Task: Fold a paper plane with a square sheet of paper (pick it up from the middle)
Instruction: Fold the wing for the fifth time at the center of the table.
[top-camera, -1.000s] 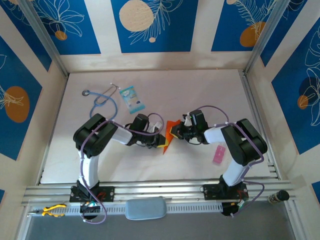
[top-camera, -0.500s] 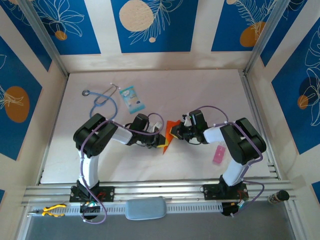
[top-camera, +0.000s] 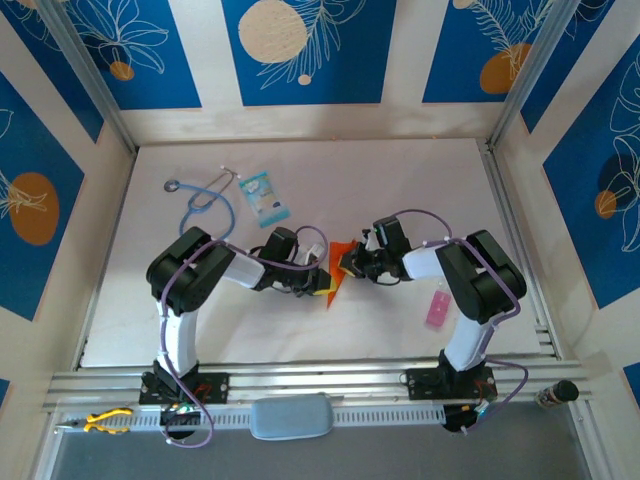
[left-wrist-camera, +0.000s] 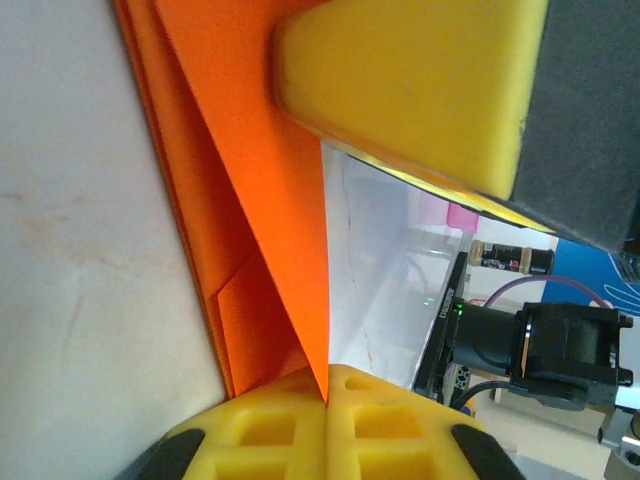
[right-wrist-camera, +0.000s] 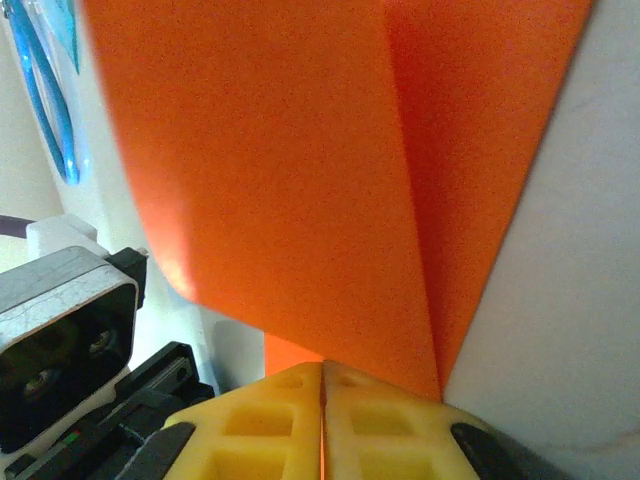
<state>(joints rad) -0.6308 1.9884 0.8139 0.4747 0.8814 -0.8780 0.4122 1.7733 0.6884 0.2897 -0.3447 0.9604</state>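
White desk (top-camera: 420, 180) bears the part-folded orange paper sheet (right-wrist-camera: 280, 150) at its middle. Left tool (left-wrist-camera: 328, 385) and right tool (right-wrist-camera: 322, 375) each pinch one edge, probably steadying it for creasing.

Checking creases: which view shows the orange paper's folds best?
Left wrist: the orange paper shows stacked layers, a diagonal fold edge and a small flap. Right wrist gives broad faces of the orange paper with one crease; from top external the orange paper is small, its folds unreadable.
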